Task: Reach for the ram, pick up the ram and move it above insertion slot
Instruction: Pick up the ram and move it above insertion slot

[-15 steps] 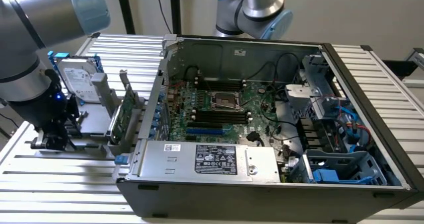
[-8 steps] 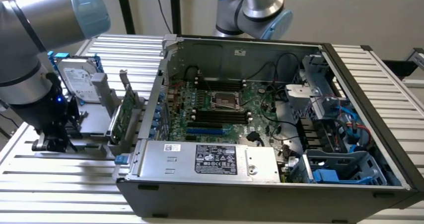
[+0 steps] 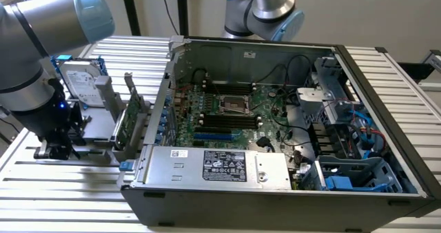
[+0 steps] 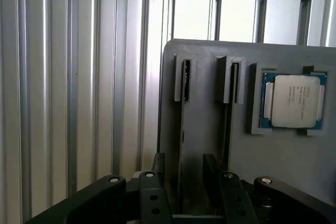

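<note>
Over the grey holder (image 4: 210,129), on the exterior view's left of the open computer case (image 3: 276,204), your gripper (image 4: 184,163) stands with its jaws spread and nothing clamped. One finger sits on each side of a thin dark edge I take for the ram (image 4: 182,129), upright in the holder. The reach looks nearly complete to me; the grip, the lift and the carry to the insertion slot (image 3: 227,122) are not yet done. You have one ram as far as I can tell, two slotted guides, one processor (image 4: 293,100), one hard drive (image 3: 79,83) and one expansion card (image 3: 131,117).

Robotics lab: slatted aluminium bench (image 3: 69,194), opened computer case (image 3: 276,208), robot arm (image 3: 48,16).
</note>
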`<action>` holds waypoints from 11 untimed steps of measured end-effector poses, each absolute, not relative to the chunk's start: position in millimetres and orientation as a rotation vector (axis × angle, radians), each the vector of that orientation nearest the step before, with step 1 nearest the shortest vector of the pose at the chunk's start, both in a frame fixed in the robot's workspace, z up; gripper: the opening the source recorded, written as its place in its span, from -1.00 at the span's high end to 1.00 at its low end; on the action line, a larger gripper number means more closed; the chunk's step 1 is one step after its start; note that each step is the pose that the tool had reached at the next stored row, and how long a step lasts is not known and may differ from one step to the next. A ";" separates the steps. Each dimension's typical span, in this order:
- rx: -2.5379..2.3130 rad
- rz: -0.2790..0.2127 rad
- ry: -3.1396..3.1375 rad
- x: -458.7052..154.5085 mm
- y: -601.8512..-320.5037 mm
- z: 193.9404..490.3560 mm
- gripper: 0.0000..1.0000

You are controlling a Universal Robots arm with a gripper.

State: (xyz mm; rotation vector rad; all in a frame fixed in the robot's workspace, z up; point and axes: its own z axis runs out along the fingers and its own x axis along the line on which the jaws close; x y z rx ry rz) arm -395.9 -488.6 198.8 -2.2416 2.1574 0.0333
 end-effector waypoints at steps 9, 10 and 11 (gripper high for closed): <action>-2.241 0.033 2.157 -395.9 -488.6 197.5 0.58; -2.241 0.033 2.157 -395.8 -488.6 197.4 0.58; -2.241 0.033 2.157 -395.8 -488.6 197.5 0.58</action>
